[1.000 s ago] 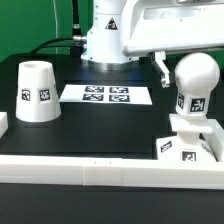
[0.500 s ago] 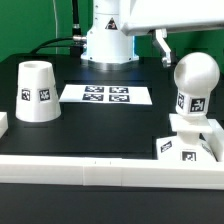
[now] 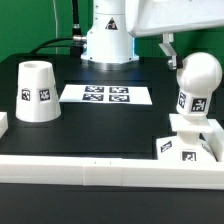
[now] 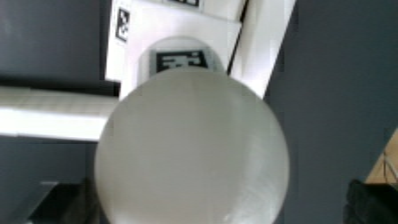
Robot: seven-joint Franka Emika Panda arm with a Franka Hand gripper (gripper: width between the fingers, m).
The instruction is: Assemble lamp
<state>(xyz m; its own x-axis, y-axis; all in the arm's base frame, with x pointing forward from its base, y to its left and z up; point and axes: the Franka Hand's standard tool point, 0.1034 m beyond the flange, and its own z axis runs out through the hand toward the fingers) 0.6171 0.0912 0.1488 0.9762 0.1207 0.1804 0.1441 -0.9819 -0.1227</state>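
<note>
The round-headed bulb (image 3: 199,76) stands upright on the low sloped base (image 3: 186,146) at the exterior view's right. My gripper (image 3: 193,50) hangs open just above the bulb's head, with one finger (image 3: 168,50) showing beside it. In the wrist view the bulb's head (image 4: 192,150) fills the middle, and my gripper (image 4: 214,205) straddles it with dark fingertips (image 4: 54,205) well apart and the left one right at its edge. The tapered shade (image 3: 36,91) stands alone at the exterior view's left.
The marker board (image 3: 106,95) lies flat at the table's middle back. A long white rail (image 3: 100,172) runs along the front edge. The robot's base (image 3: 108,40) stands behind the marker board.
My gripper has risen and moved slightly toward the exterior view's right, above the bulb. The bulb stays standing on the base.
</note>
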